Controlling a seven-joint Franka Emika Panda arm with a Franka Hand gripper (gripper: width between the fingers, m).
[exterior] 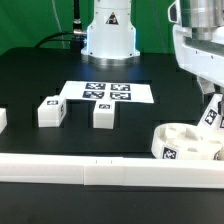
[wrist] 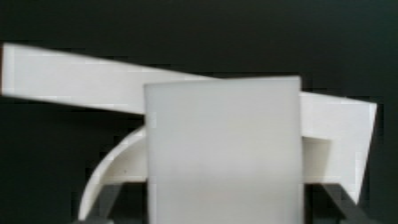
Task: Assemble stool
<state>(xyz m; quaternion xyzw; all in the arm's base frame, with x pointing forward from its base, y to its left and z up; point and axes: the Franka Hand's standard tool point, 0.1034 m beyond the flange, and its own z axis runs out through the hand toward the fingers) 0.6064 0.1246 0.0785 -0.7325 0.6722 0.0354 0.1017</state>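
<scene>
The round white seat [exterior: 186, 141] lies at the exterior view's right, near the front rail, sockets facing up. My gripper [exterior: 208, 101] hangs just above the seat's far right side, shut on a white leg [exterior: 211, 115] that carries a tag. In the wrist view this leg [wrist: 222, 140] fills the middle, upright between my two dark fingers [wrist: 111, 200], and the seat's curved rim [wrist: 118, 160] shows beside it. Two more legs [exterior: 50, 111] [exterior: 103, 114] rest on the black table, left of centre.
The marker board [exterior: 105, 92] lies flat in front of the robot's base [exterior: 108, 35]. A long white rail [exterior: 100, 172] runs along the table's front; a white bar [wrist: 89, 78] crosses behind the held leg. The left edge cuts off another white piece [exterior: 2, 120].
</scene>
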